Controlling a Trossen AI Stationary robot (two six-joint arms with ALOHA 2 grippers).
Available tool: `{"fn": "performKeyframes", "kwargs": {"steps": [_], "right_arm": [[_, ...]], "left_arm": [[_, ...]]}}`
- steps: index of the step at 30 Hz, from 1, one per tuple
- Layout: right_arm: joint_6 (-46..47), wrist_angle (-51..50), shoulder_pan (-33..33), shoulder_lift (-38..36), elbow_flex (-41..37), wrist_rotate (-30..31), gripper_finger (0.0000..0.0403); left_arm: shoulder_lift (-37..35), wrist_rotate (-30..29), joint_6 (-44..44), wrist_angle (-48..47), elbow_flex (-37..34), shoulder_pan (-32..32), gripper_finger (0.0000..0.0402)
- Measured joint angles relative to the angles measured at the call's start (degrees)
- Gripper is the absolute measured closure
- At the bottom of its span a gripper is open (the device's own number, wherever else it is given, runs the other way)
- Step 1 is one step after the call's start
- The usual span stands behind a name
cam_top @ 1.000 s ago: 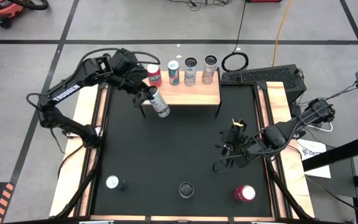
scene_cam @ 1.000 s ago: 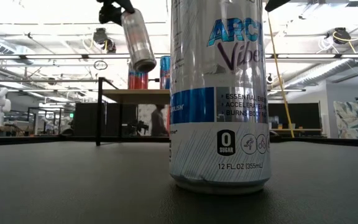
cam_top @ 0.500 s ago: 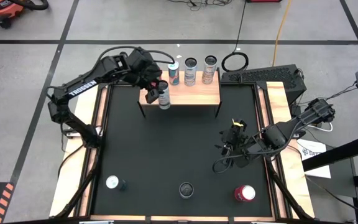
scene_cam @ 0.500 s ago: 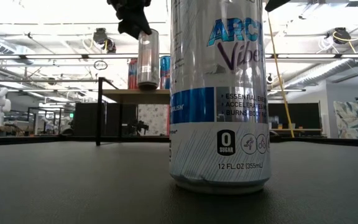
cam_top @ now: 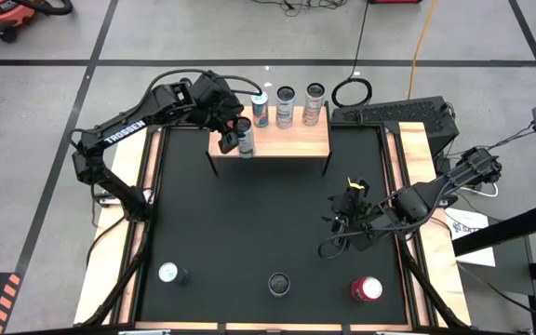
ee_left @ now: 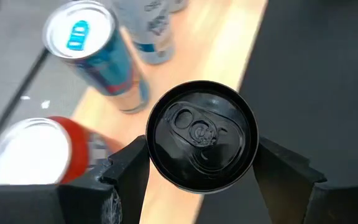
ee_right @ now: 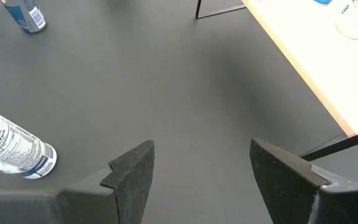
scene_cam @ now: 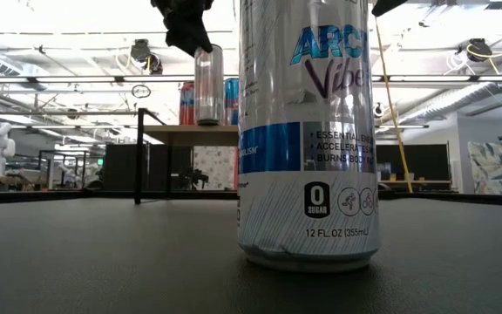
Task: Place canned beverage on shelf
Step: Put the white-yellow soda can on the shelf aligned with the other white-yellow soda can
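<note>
Left hand (cam_top: pixel 235 130) clamped on a slim silver can with a black top (cam_top: pixel 245 140), gripped near the rim, one dark finger on each side in the wrist view. Tilted a second ago out over the black worktop (cam_top: pixel 268 223) just in front of the shelf; now swung upright and carried over the small light-wood shelf on thin black legs (cam_top: pixel 296 141), above its front left corner. Hardly any shift over the last half second, so probably settling for the set-down. From the low view, base of the can level with or just touching the board; contact not certain. Behind it along the shelf's far edge, a red can (ee_left: pixel 33 152), a blue-and-white can (cam_top: pixel 260 109) and two dark-topped pale cans (cam_top: pixel 286 106).

Likely next: lower the last bit, then release, minding the red can just behind.

Right hand (cam_top: pixel 347 207) waiting near the worktop's right edge, fingers apart and holding nothing, a white printed can standing upright nearby.
</note>
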Motion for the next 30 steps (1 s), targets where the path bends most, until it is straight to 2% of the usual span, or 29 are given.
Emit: {"fn": "performKeyframes", "kwargs": {"steps": [3,21,30], "right_arm": [[0.0,0.0,0.0,0.0,0.0,0.0,0.0158],[-0.4,0.0,0.0,0.0,0.0,0.0,0.0158],[0.0,0.0,0.0,0.0,0.0,0.0,0.0158]], "left_arm": [[0.0,-1.6,0.3,0.2,-0.1,0.1,0.0157],[1.7,-2.7,0.2,5.4,-0.2,0.2,0.0157],[1.7,-2.9,0.2,5.0,-0.2,0.2,0.0157]]}}
